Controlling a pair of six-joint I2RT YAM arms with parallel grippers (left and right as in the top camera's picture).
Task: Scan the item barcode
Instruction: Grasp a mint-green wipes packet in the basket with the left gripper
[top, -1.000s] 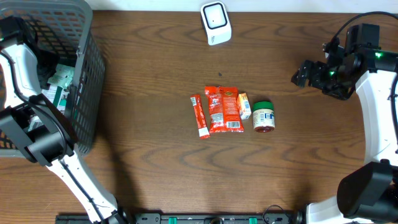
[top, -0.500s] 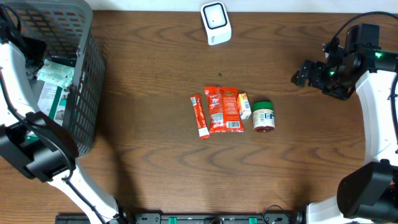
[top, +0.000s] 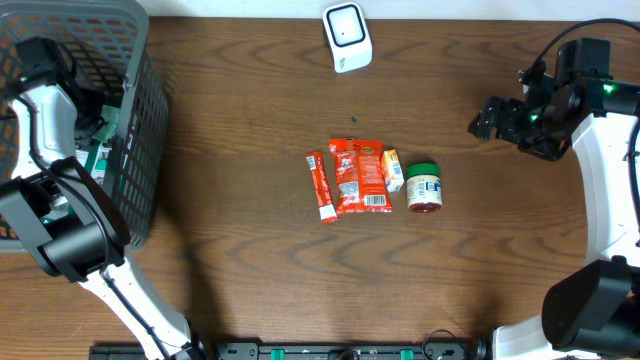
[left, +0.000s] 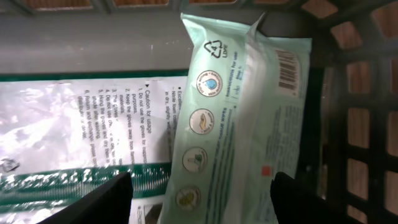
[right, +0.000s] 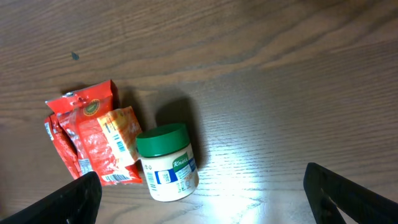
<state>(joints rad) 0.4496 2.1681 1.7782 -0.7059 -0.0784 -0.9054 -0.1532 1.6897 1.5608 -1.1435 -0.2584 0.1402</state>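
Wooden counter (top: 250, 260), grey basket (top: 142, 130) at its left end. My left arm reaches into the basket, my right arm is out at the right side, well apart from everything.

Left gripper (left: 202, 182): jaws apart, over the basket contents. A clear glove packet (left: 74, 124) with a green stripe lies flat on the basket floor. A pale green wipes pack (left: 230, 112) lies tilted on top of it, near the mesh wall. The lower end of the pack sits between my fingers; can't tell if either one touches it. Barcode (left: 288, 68) is face up on the pack's far right corner.

Right gripper (right: 204, 177): jaws wide apart, nothing between them, hanging above bare counter near the centre group.

White scanner (top: 347, 37) at the far edge, centre. Mid-counter row, left to right: thin red sachet (top: 321, 187), red packet (top: 360, 177), small orange packet (top: 393, 169) overlapping its right edge, green-lidded jar (top: 424, 187) on its side just beside that.
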